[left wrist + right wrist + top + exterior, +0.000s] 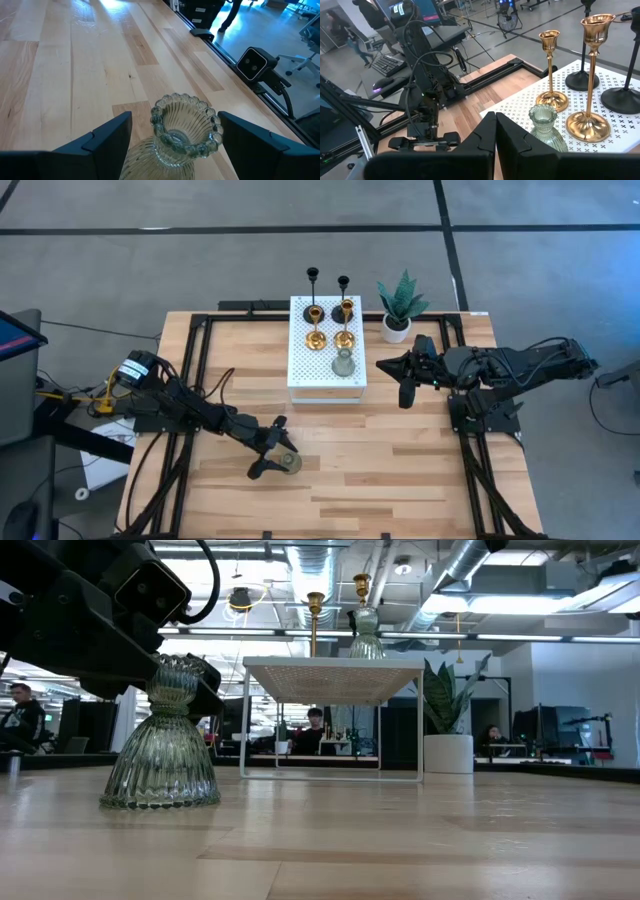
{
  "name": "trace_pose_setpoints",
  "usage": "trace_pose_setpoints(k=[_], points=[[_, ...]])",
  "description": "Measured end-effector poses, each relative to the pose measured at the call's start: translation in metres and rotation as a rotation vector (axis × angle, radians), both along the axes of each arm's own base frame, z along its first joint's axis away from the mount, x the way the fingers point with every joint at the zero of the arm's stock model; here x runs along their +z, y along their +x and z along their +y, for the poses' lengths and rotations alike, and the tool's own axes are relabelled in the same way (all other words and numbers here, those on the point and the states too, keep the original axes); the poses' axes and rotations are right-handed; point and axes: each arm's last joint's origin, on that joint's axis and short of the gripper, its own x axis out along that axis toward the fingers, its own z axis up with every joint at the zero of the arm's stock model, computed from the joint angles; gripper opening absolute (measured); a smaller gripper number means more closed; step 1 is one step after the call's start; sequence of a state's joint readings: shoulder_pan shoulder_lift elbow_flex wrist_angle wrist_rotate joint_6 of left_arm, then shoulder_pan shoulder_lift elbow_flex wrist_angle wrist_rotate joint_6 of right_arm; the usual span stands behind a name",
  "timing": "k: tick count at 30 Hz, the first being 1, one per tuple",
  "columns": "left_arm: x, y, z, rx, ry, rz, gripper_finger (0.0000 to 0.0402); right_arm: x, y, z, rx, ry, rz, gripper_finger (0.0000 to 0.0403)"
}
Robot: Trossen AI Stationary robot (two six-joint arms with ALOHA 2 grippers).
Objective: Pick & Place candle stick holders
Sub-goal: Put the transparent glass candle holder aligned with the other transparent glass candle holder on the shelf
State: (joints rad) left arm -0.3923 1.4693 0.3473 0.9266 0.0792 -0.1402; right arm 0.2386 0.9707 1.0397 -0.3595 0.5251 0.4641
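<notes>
1. The left hand [277,452] stands wide, its fingers either side of a pale grey-green glass holder [289,463] that stands upright on the table [400,470], not gripped.
2. On the white stand [300,370] sit two black holders [313,290], two gold holders [315,330] and the second grey-green holder [343,363].
3. The right hand [405,395] waits, fingers together, just beside the stand.
4. Judged from this, five are placed and one remains.

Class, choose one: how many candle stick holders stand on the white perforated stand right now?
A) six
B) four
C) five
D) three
C: the white stand carries two black holders, two gold holders and one glass holder; the other glass holder sits on the wooden table between the open left gripper's fingers.
</notes>
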Motion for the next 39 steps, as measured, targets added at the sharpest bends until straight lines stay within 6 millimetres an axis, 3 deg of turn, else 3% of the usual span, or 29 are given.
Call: trace_pose_setpoints(k=[9, 25, 39], points=[[0.0001, 0.0001, 0.0002, 0.007, 0.001, -0.002, 0.0283, 0.0, 0.0, 0.0, 0.0, 0.0, 0.0, 0.0], [0.0004, 0.0, 0.0001, 0.008, -0.011, 0.002, 0.0153, 0.0, 0.0, 0.0, 0.0, -0.001, 0.0, 0.0], [0.0008, 0.0003, 0.0011, 0.061, -0.053, 0.023, 0.0144, -0.0006, -0.0002, 0.0, 0.0, -0.002, 0.006, 0.0]])
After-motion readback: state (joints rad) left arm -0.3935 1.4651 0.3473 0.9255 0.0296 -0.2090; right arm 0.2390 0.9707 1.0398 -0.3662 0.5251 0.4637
